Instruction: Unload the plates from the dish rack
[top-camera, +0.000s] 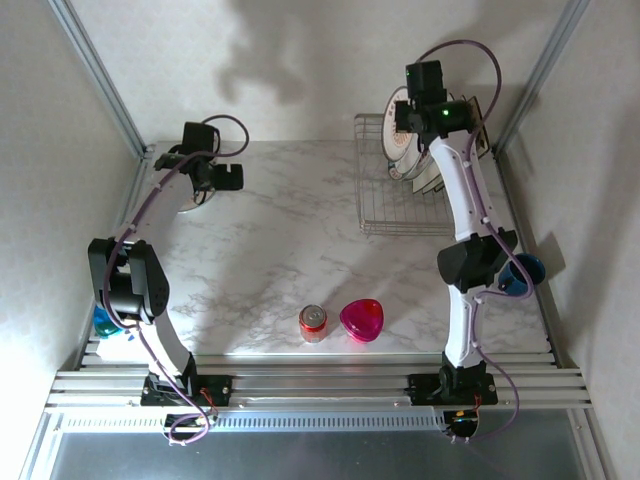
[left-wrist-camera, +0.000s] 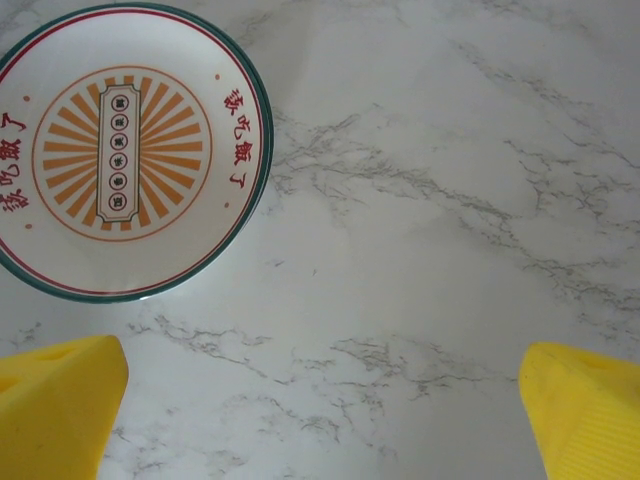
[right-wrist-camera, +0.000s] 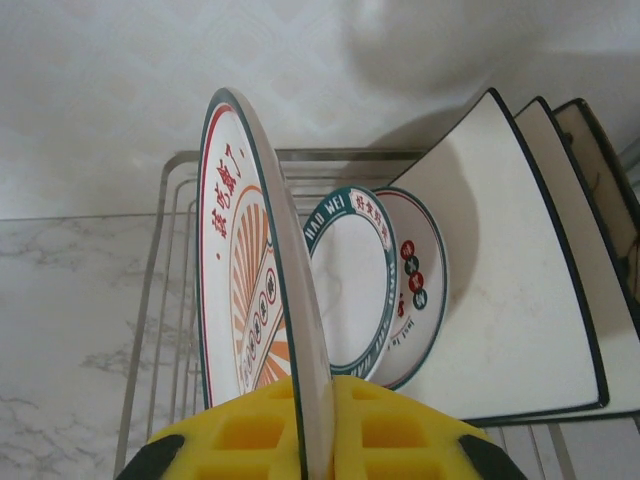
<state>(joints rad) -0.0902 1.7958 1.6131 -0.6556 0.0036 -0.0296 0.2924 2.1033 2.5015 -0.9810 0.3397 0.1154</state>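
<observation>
— What do we find at the thin wire dish rack (top-camera: 400, 215)?
— Our right pincer (right-wrist-camera: 318, 425), yellow, clamped on the rim of an upright round sunburst plate (right-wrist-camera: 250, 280). Glossy square plates (right-wrist-camera: 520, 270) lean behind.
— And well left of the rack?
— Our left pincer (left-wrist-camera: 320, 400) is spread wide and empty above the veined marble desk (left-wrist-camera: 450, 200), near a flat round plate (left-wrist-camera: 120, 150).

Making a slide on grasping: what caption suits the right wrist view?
Right tool shut on the rim of an upright round plate, more plates standing behind in the wire dish rack.
</observation>
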